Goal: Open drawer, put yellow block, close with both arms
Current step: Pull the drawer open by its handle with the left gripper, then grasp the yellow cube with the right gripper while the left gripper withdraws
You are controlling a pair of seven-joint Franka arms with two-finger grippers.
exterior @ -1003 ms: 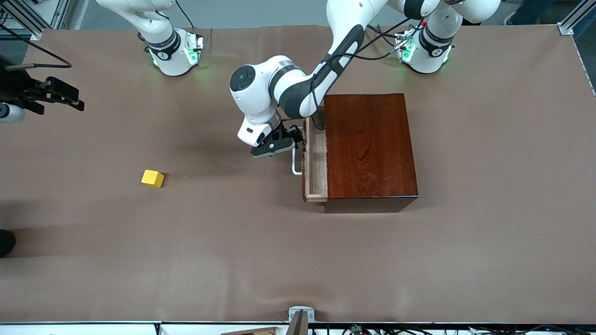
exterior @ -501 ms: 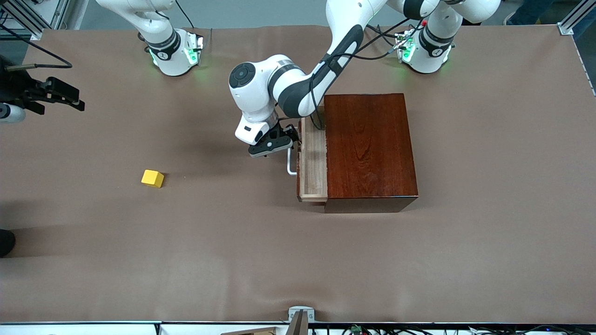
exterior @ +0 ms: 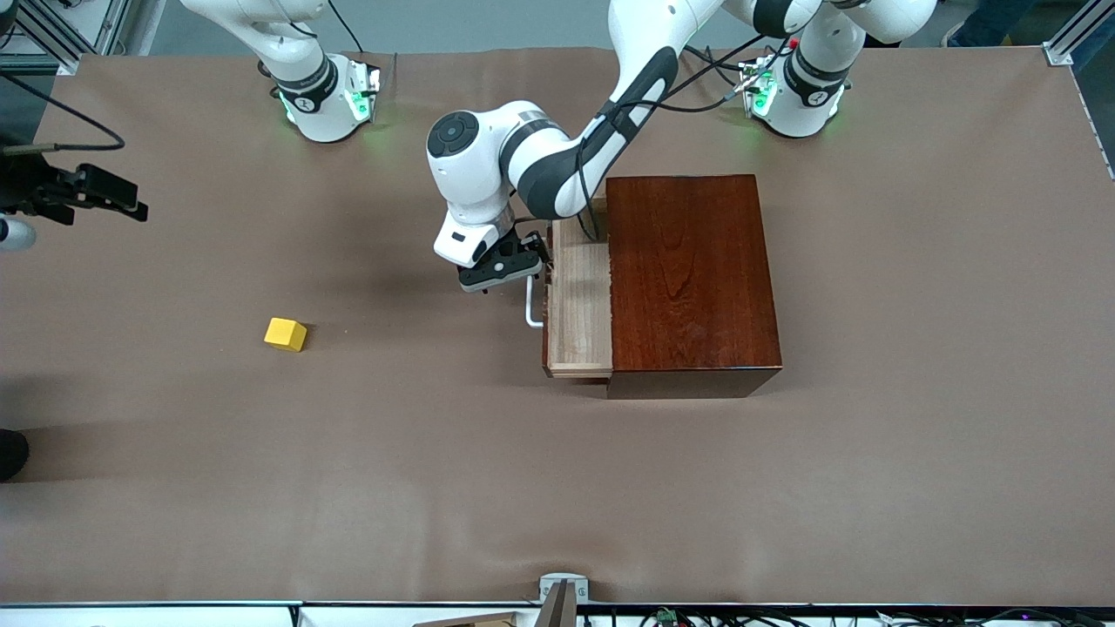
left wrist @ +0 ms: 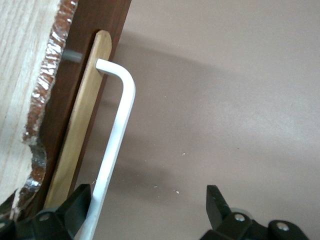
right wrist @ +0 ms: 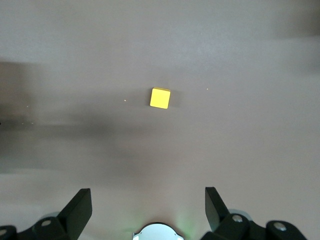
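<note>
The drawer (exterior: 579,305) stands partly pulled out of the dark box (exterior: 688,279), and its pale tray shows. My left gripper (exterior: 510,270) is at the white handle (exterior: 531,312). In the left wrist view the left gripper (left wrist: 148,197) is open, and one finger (left wrist: 80,200) sits between the handle (left wrist: 117,130) and the drawer front (left wrist: 85,75). The yellow block (exterior: 286,334) lies on the table toward the right arm's end. My right gripper (exterior: 104,193) hangs high over that end, open and empty. In its wrist view the right gripper (right wrist: 148,200) looks down on the block (right wrist: 160,98).
The brown table (exterior: 557,488) carries only the box and the block. Both green-lit arm bases (exterior: 327,100) (exterior: 793,96) stand along the edge farthest from the front camera. A small metal bracket (exterior: 562,588) sits at the table's nearest edge.
The drawer has slid farther out of the box toward the right arm's end, with my left gripper moving along at the handle. My right gripper has shifted slightly.
</note>
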